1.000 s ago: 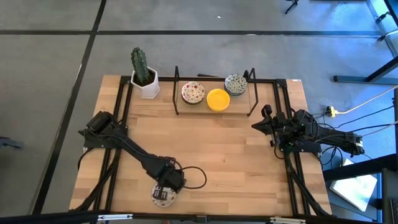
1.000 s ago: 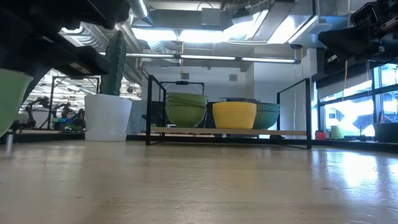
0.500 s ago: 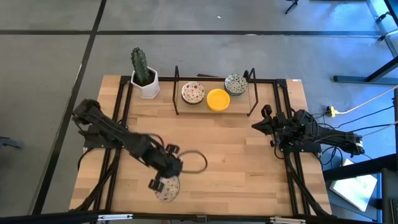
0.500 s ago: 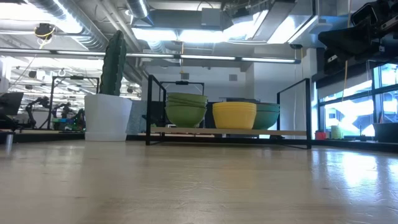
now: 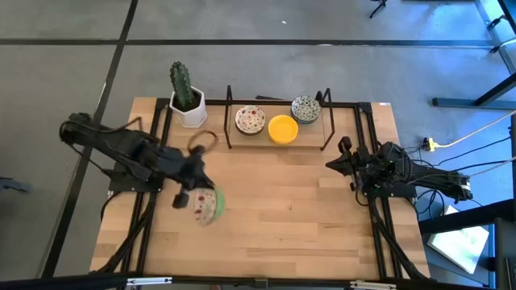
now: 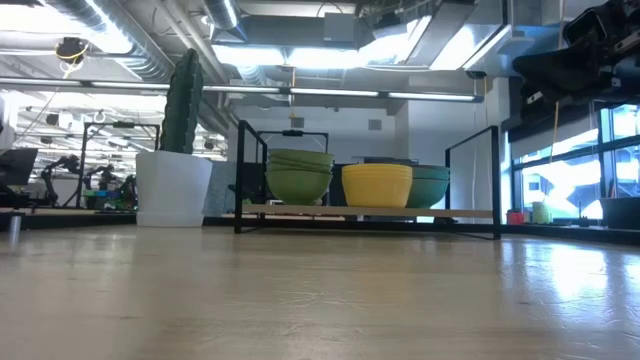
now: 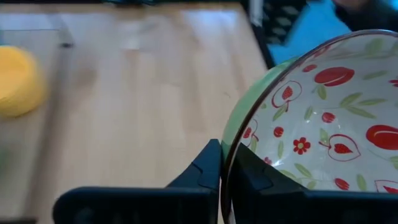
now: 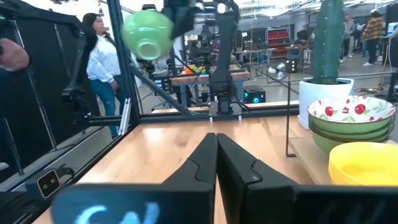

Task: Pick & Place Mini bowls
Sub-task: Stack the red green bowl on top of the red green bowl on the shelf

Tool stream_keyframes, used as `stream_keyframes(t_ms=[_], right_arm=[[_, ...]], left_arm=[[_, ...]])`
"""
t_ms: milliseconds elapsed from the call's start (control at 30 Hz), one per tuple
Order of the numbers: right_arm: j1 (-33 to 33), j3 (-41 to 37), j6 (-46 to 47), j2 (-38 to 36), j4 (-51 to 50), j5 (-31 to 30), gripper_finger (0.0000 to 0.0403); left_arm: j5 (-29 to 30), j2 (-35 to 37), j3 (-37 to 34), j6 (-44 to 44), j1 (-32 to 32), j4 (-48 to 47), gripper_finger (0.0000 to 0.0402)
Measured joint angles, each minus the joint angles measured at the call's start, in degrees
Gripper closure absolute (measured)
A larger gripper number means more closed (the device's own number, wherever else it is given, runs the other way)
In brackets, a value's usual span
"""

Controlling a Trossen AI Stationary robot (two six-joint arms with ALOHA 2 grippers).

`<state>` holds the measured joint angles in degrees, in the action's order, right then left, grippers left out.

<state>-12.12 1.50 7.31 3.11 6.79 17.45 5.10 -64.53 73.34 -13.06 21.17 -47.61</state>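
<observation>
- While the speckled mini bowl is pinched by its rim in the closed left gripper — airborne, toward eight o'clock of the table — tilt could loosen it.
- A clipped rack at twelve o'clock could topple the stacked bowls; the right gripper waits at three o'clock, fingers together, empty.

A cactus in its white pot (table's far-left corner) beside a black wire rack.

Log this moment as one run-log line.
left gripper: shut on red-speckled mini bowl, lifted above table | right gripper: shut, parked right edge | rack: bowls stacked
</observation>
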Motion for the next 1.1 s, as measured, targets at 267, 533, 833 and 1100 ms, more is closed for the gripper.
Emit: stream_keyframes(t_ms=[267,533,833,1100], right_arm=[[-0.01,0.00,0.07,-0.01,0.03,0.18,0.0393],[-0.02,0.00,0.18,-0.02,0.06,0.18,0.0393],[-0.02,0.00,0.00,0.00,0.15,0.16,0.0393],[-0.01,0.00,0.17,-0.01,0.17,0.16,0.0393]], left_arm=[[14.22,17.91,-20.67,-11.16,-0.65,11.96,0.0392],[20.78,29.48,-34.17,-17.66,-0.65,15.00,0.0391],[21.13,38.89,-49.04,-17.70,-0.65,26.90,0.0391],[21.16,42.89,-56.85,-17.69,-0.65,33.84,0.0391]])
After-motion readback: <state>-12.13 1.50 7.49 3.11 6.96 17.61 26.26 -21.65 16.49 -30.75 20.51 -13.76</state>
